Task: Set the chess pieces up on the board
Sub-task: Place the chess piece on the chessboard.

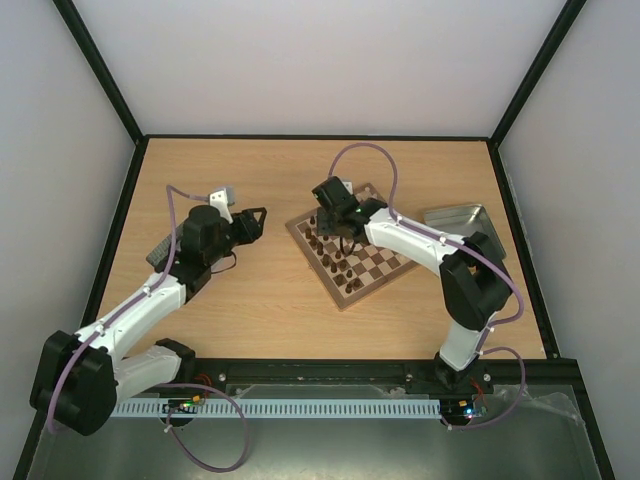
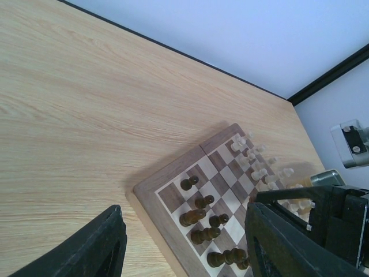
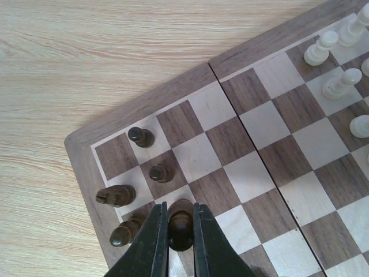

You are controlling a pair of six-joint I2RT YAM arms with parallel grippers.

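Now, step: right claw (image 3: 180,214) clenched on a dark piece (image 3: 180,228), low over a square near the board's (image 3: 78,153) corner, beside the other dark pieces (image 3: 161,172); probably seating it in its rank.
Next move: likely settle the base flat, let go, then lift straight up, since the neighbours stand close and would topple easily.
Left claw (image 1: 256,222): released, empty, above bare tabletop (image 1: 250,300) left of the board.
Cream pieces (image 3: 340,83): ranked along the board's opposite edge.
Board: skewed, right of the tabletop's centre.
Surface: pale wood grain; metal tin (image 1: 455,215) near the right edge.
Room: plain pale walls, black frame.
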